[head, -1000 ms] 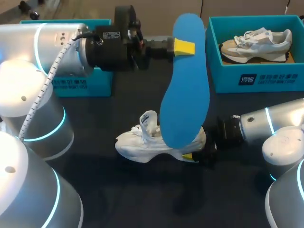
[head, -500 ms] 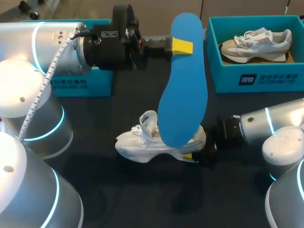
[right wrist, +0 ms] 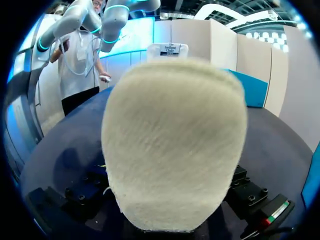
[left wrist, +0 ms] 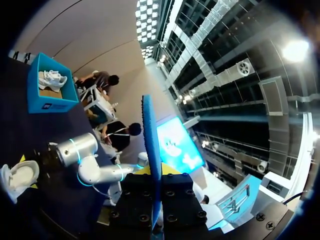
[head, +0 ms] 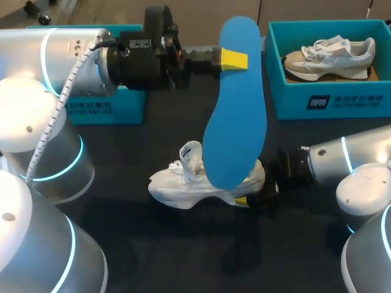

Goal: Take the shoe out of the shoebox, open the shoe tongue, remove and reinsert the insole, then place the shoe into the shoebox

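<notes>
A blue insole (head: 235, 97) hangs upright over the middle of the table, its lower end in front of a white shoe (head: 195, 182) that lies on the dark tabletop. My left gripper (head: 234, 59) is shut on the insole's upper part. In the left wrist view the insole (left wrist: 151, 150) stands edge-on ahead of that gripper. My right gripper (head: 247, 196) is at the shoe's heel. The right wrist view is filled by the shoe's pale heel (right wrist: 175, 145), with the open gripper's fingers showing on either side.
A teal shoebox (head: 330, 104) at the back right holds a second, beige and white shoe (head: 330, 56). Another teal shoebox (head: 104, 108) stands at the back left, mostly behind my left arm.
The insole has shifted slightly to the left with my left gripper. The right arm has edged a little towards the shoe's heel. The shoe lies where it was.
</notes>
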Motion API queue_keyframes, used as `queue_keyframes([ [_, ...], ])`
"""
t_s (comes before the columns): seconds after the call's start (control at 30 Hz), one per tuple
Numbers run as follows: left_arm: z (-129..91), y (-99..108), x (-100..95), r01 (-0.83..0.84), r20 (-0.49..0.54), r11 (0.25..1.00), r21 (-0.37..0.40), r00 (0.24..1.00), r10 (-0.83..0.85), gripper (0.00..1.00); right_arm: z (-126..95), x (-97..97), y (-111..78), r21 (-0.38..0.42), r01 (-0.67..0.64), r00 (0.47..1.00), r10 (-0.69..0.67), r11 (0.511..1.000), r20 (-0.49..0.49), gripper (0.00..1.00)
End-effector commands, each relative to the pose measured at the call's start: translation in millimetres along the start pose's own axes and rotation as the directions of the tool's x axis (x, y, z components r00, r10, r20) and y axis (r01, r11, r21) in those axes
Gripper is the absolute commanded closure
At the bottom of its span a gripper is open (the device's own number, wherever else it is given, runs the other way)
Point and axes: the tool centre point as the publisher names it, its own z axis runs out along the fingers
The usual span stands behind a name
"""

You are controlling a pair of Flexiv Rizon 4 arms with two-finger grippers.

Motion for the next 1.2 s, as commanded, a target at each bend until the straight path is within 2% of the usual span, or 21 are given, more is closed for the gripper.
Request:
queue_keyframes([
  [0.03, 0.5, 0.7, -0.5, 0.000, 0.001, 1.000, -0.001, 1.000, 0.000, 1.00, -13.3, 7.5, 7.6, 0.034, -0.001, 1.000, 0.000, 0.999, 0.027, 0.00],
  [0.17, 0.5, 0.7, -0.5, 0.000, 0.001, 1.000, -0.001, 1.000, 0.000, 1.00, -20.2, 7.9, 11.2, 0.059, 0.005, 0.999, -0.007, 0.998, 0.037, 0.00],
  [0.53, 0.5, 0.7, -0.5, 0.000, 0.001, 1.000, -0.001, 1.000, 0.000, 1.00, -34.6, 5.8, 28.7, 0.238, -0.066, 0.996, 0.051, 0.969, 0.067, 0.00],
  [0.63, 0.5, 0.7, -0.5, 0.000, 0.001, 1.000, -0.001, 1.000, 0.000, 1.00, -39.8, 6.5, 38.5, 0.307, -0.092, 0.994, 0.068, 0.947, 0.089, 0.00],
  [0.8, 0.5, 0.7, -0.5, 0.000, 0.001, 1.000, -0.001, 1.000, 0.000, 1.00, -48.5, 9.3, 51.0, 0.364, -0.111, 0.990, 0.070, 0.925, 0.123, 0.00],
  [1.0, 0.5, 0.7, -0.5, 0.000, 0.001, 1.000, -0.001, 1.000, 0.000, 1.00, -56.0, 11.0, 57.5, 0.411, -0.135, 0.987, 0.085, 0.902, 0.137, 0.00],
  [1.2, 0.5, 0.7, -0.5, 0.000, 0.001, 1.000, -0.001, 1.000, 0.000, 1.00, -66.4, 12.5, 62.3, 0.514, -0.185, 0.980, 0.121, 0.838, 0.156, 0.00],
])
